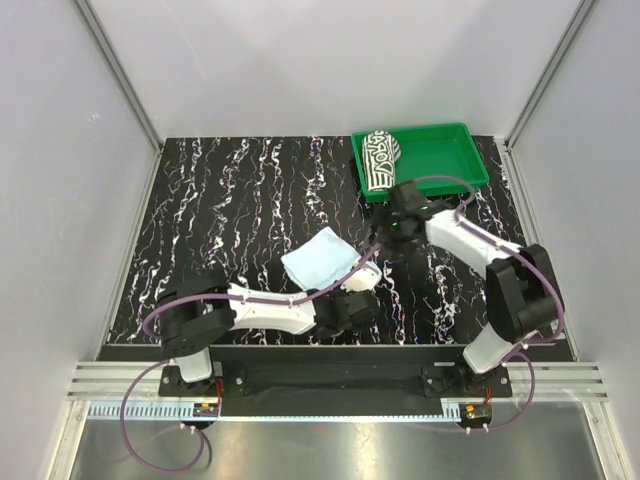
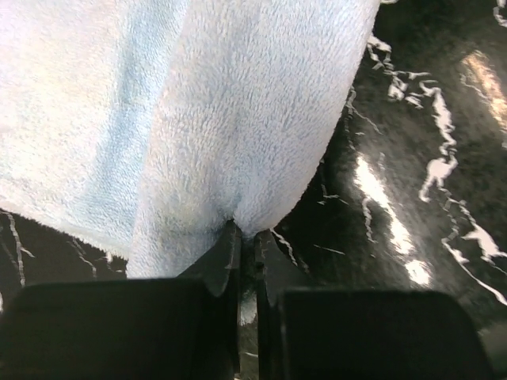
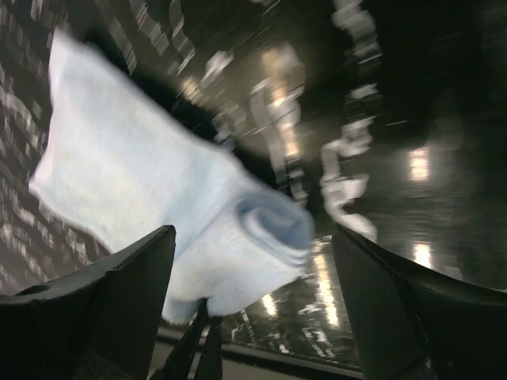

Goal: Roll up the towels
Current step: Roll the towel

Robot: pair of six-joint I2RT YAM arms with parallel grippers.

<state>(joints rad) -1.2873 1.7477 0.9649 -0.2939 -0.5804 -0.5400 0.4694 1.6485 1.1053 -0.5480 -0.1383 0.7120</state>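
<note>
The pale blue towel (image 1: 318, 257) lies on the black marbled table, partly rolled at its near right end (image 3: 277, 226). My left gripper (image 1: 362, 279) is shut on that towel's near edge (image 2: 238, 158), with the cloth pinched between the two fingertips (image 2: 230, 245). My right gripper (image 1: 386, 238) hangs open just right of the towel, its fingers (image 3: 139, 293) standing wide on either side of the rolled end without touching it. The striped towel (image 1: 379, 159) lies rolled up in the green tray (image 1: 450, 150) at the back right.
The tray sits against the table's far right corner, just behind my right wrist. White enclosure walls close in the table at the back and sides. Both arms reach inward and meet near the middle of the table.
</note>
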